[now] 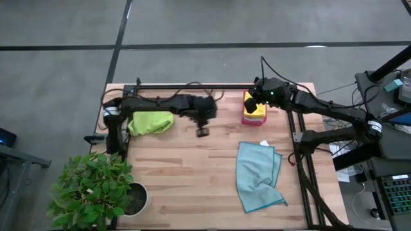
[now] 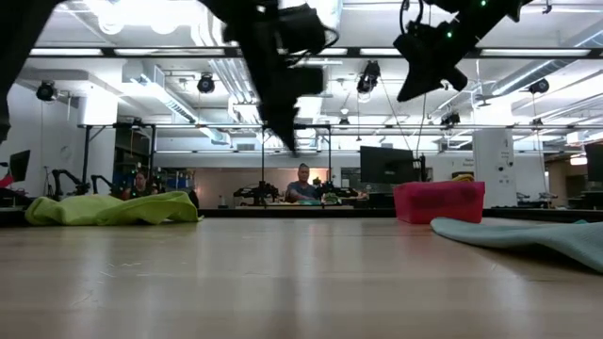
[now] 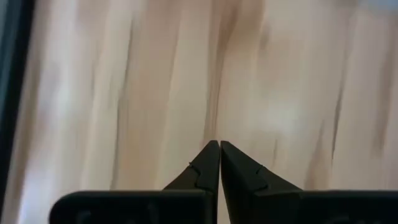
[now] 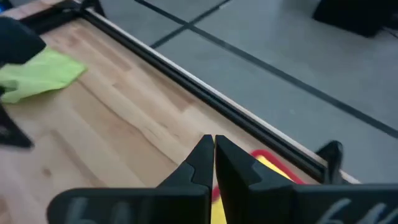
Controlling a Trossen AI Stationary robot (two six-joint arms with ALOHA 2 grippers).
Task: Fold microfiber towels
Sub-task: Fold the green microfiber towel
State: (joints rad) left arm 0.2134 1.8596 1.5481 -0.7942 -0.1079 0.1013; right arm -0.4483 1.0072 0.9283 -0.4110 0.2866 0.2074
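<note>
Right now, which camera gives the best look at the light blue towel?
The high view: the light blue towel lies there whole, rumpled, on the table's right side. The low view catches only its flat edge at the right. The left wrist view shows just a blurred bit of it in the top right corner; the right wrist view doesn't show it.

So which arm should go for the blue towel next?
Probably right: the blue towel lies on its side of the table. The right claw, shut, hangs over the tray; the left claw is shut mid-table.

A grey floor (image 1: pixel 192 25) crossed by dark seams is seen across the top of the high view. Ceiling lights (image 2: pixel 141 11), ducts and distant desks with monitors (image 2: pixel 386 165) are shown in the low view.
</note>
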